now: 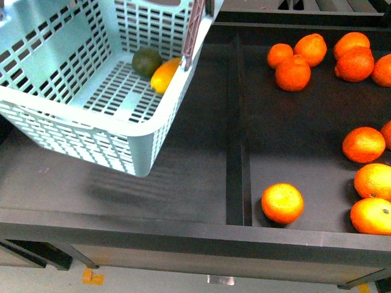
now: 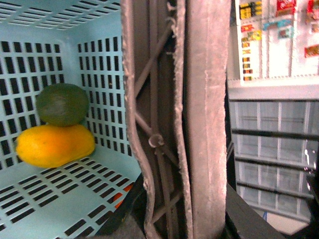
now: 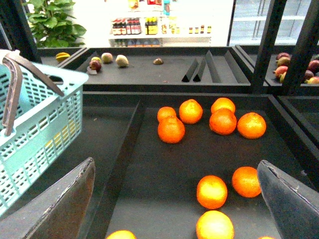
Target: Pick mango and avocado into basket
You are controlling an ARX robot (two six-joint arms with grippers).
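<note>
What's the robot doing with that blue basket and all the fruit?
It's collecting fruit. The mango and the avocado already lie touching in a corner of the basket, which looks tilted and lifted off the shelf. The left wrist camera sits right against the basket's handle, so the left arm seems to be holding it. The right gripper is open above the oranges, holding nothing.

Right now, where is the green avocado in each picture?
Front view: the avocado lies in the basket's far corner, touching the mango.
Left wrist view: avocado on top of the mango, against the slotted wall.
Right wrist view: not visible; only the basket's outside shows.
Shared landmark: the basket handle.
</note>
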